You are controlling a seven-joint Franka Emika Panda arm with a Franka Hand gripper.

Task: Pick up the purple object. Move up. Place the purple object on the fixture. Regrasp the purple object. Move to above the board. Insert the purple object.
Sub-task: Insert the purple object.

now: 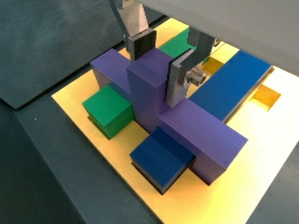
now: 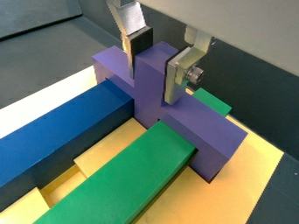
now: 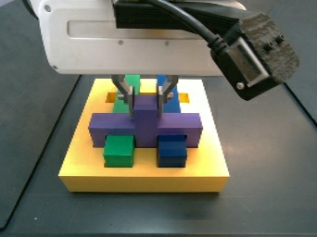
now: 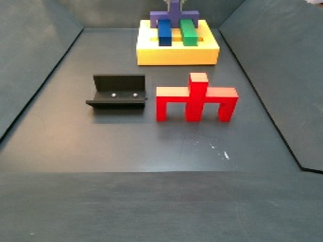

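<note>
jaws [image 1: 163, 59]: narrow, flat silver fingers [image 2: 177, 77] either side of the purple object's central post; pads look in contact, holding it
purple object [image 1: 176, 109]: on the board [image 3: 146, 174], crossbar lying across the green bar [image 2: 128, 179] and blue bar [image 2: 52, 131], post up between the jaws; looks seated or nearly so
handling: rigid blocky piece, probably light, smooth faces that could slip under side load; judged not fragile
grip point: post's flat opposite faces, directly between the jaws; crossbar too wide
surface: dark desk [image 4: 164, 161], flat and matte
room: fixture [image 4: 116, 95] and red forked piece [image 4: 195, 99] well away from the jaws; bars close below the fingertips, little side clearance
</note>
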